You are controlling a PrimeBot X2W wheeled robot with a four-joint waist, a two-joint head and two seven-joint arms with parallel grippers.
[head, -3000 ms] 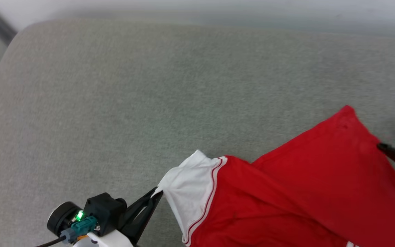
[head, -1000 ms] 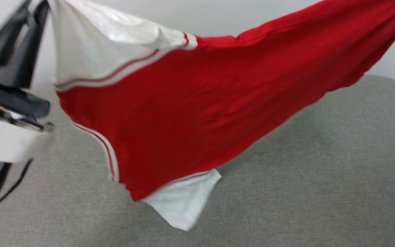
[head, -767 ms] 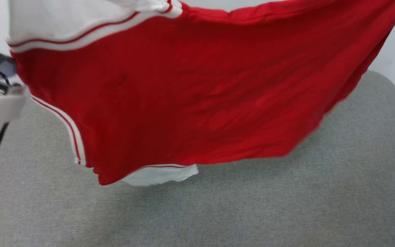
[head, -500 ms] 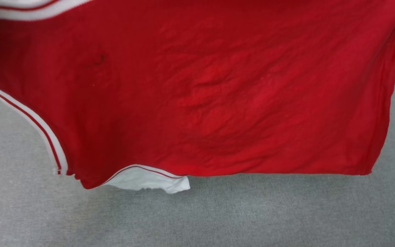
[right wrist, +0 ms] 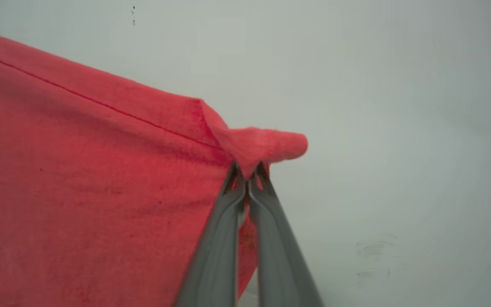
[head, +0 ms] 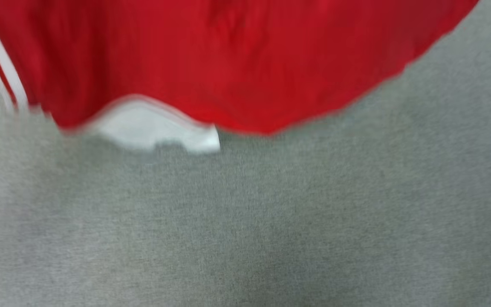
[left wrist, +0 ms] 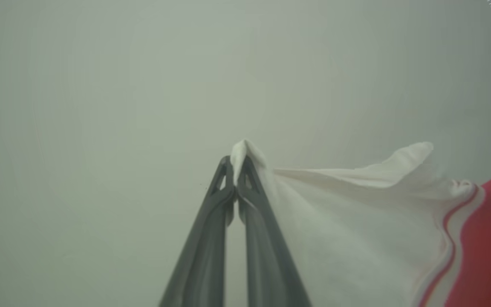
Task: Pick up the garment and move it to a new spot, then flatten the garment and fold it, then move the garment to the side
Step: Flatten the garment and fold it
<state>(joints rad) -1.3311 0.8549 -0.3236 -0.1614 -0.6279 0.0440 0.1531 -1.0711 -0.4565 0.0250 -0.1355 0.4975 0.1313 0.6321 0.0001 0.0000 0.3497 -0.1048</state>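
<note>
Red cloth is hanging in the air: one garment [head: 237, 64], and two claws are holding it up. The left gripper [left wrist: 235, 166] is pinching the tip of one white sleeve [left wrist: 335, 221] with its fingers closed. From this claw the sleeve is spreading to the right and down, and the red body is beginning after a striped trim [left wrist: 450, 238]. The right gripper [right wrist: 248, 170] is also closed, biting a red corner [right wrist: 267, 145], and the cloth is stretching away from it to its left. So the long axis of the garment is running sideways from one claw to the other, and the cloth is hanging below both like a curtain. A second white sleeve [head: 151, 132] is dangling at the lower edge. Under the garment one grey fabric surface [head: 245, 234] is lying. The head view is blurred, so I cannot tell whether the lower edge is touching it.
</note>
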